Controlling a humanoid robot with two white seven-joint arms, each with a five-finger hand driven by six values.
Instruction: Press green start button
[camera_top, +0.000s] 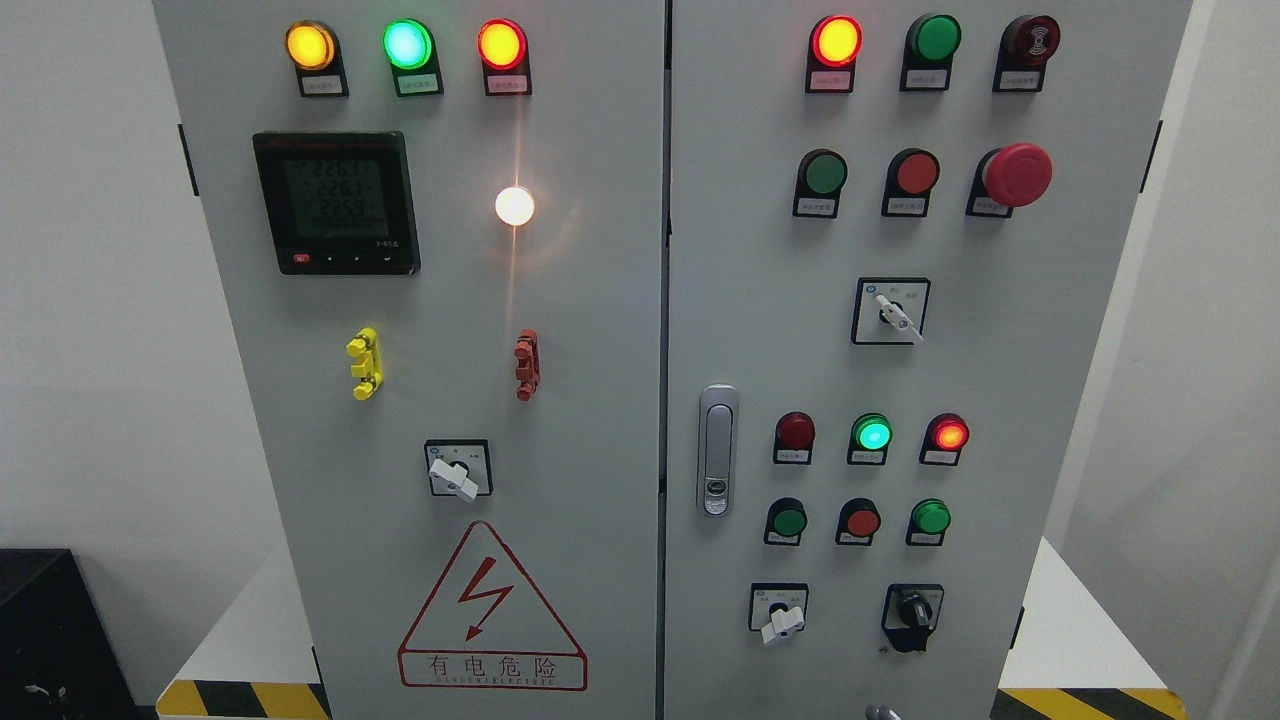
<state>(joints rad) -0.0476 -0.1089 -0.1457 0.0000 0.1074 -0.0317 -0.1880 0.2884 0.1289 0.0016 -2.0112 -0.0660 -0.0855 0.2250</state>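
Observation:
A grey two-door control cabinet (740, 330) fills the view. Its right door carries green push buttons: one in the upper row (826, 172) next to a red button (917, 172), and two in the lower row (789, 521) (931, 517) either side of a red one (862, 521). The label print is too small to read. A green lamp (872, 434) glows above the lower row. A small grey rounded tip (880, 712) pokes up at the bottom edge right of the middle, perhaps part of my right hand. No arm shows.
A red mushroom stop button (1017, 174) sticks out at the upper right. Rotary switches (893, 313) (782, 620) (911, 608) and a door handle (716, 450) also protrude. The left door holds a meter (335, 202), lit lamps and a warning triangle (490, 610).

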